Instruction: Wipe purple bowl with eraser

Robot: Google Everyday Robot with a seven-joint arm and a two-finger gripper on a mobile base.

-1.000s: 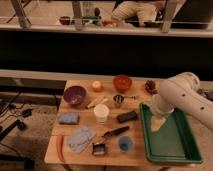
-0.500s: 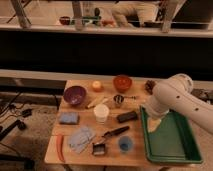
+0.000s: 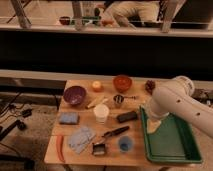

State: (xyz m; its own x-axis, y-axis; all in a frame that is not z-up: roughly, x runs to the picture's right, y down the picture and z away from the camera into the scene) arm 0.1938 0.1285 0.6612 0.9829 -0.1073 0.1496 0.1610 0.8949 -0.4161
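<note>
Since a second ago my arm [image 3: 175,102] has edged a little toward the white cup [image 3: 101,113], and over the last half second it has hardly shifted; the things on the wooden table [image 3: 135,156] lie where they lay. I take the white cup as my mark throughout.

The gripper [image 3: 152,126] hangs to the right of the cup in my view, out past the eraser, over the left rim of the green tray [image 3: 175,150] toward its far end. Its jaws stand apart and they grip nothing.

The eraser [image 3: 126,116], a small dark block, lies flat on the table just to the right of the cup, between the cup and the gripper and touching neither. The purple bowl [image 3: 74,95] sits upright beyond the cup and to its left, near the far left corner of the table, well apart from the gripper.

The orange bowl [image 3: 122,82] stands beyond the cup and a little to its right. A small metal cup [image 3: 118,100] sits just beyond the white cup on the right. The blue pad [image 3: 69,118] lies left of the cup. A crumpled grey-blue cloth [image 3: 81,138] lies nearer to me than the cup and to its left. The black-handled brush [image 3: 116,132] lies aslant, nearer to me than the cup, with a small blue cup [image 3: 125,144] nearer still
</note>
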